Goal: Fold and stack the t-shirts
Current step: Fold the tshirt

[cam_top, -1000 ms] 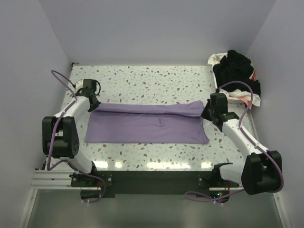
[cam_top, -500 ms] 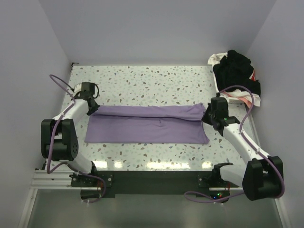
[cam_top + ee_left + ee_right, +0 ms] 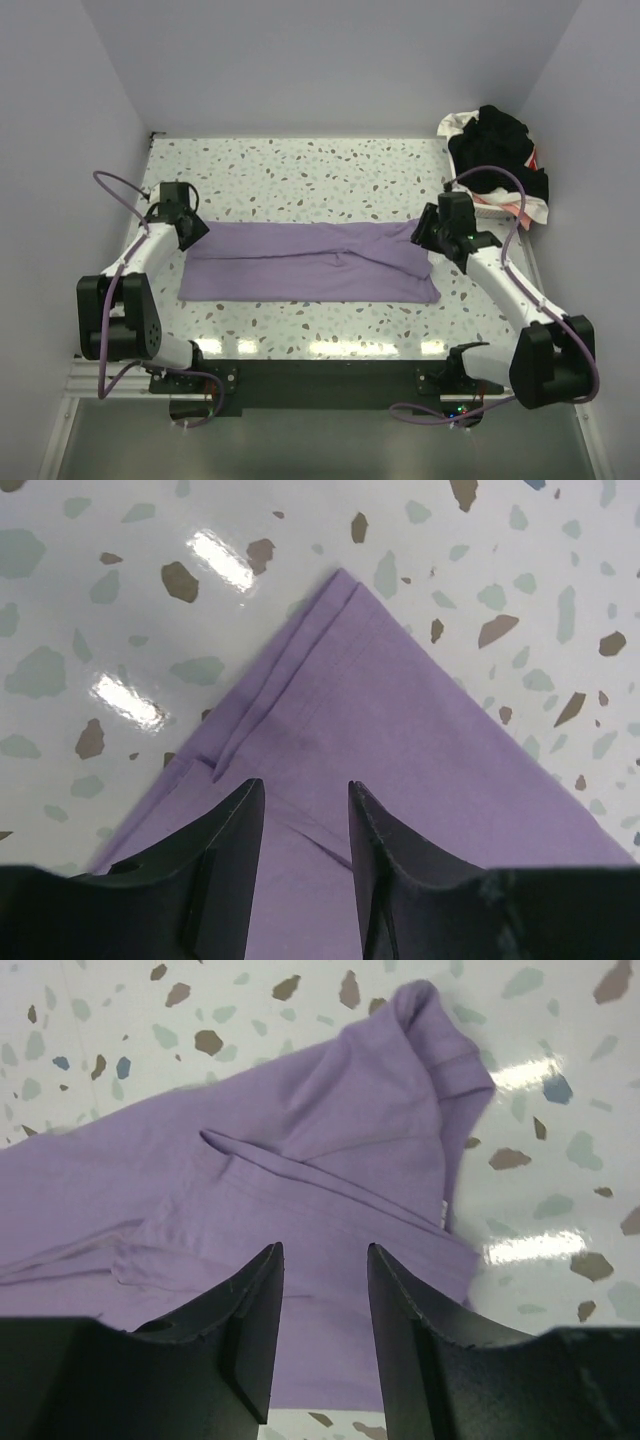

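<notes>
A lilac-purple t-shirt lies folded into a long band across the middle of the speckled table. Its left corner shows in the left wrist view and its rumpled right end in the right wrist view. My left gripper hovers over the shirt's left end, open, with nothing between its fingers. At the shirt's right end my right gripper is open too, its fingers empty above the cloth. A heap of other t-shirts, black on top with white and pink-red showing, sits at the back right corner.
The speckled table is walled in on the left, back and right. Purple cables loop off both arms. The arm bases stand at the near edge.
Both grippers have opened and let go of the purple shirt's upper edge. That edge has dropped flat, and the two grippers have stayed at about the same place and height.
</notes>
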Controlling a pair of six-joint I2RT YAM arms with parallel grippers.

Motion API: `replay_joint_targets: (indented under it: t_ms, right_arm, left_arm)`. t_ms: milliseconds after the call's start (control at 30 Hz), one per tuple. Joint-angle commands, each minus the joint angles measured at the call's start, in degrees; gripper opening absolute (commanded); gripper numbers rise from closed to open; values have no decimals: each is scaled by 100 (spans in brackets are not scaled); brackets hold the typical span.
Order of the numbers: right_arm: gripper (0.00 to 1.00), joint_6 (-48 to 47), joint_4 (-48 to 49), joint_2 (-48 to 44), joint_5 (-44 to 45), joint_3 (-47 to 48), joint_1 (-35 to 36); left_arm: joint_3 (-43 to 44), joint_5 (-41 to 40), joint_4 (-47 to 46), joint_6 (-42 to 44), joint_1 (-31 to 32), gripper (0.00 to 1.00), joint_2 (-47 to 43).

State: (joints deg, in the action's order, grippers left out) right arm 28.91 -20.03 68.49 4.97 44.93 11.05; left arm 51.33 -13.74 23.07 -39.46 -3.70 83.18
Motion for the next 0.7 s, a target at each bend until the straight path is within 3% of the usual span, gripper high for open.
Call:
replay_joint_targets:
  t_ms: [0, 233, 433, 667]
  right_arm:
    - [43, -227, 96, 855, 160, 727, 379]
    - [43, -456, 350, 2640, 505, 1825, 995]
    - [44, -517, 518, 3380, 794, 2212, 1294]
    - [44, -474, 570, 3627, 979, 2310, 1514]
  left_arm:
    - [237, 634, -329, 246, -25, 44, -153]
    - [352, 1276, -400, 588, 1, 44, -319]
    - [290, 1532, -505, 677, 54, 43, -329]
    - [202, 1655, -681, 712, 89, 42, -293]
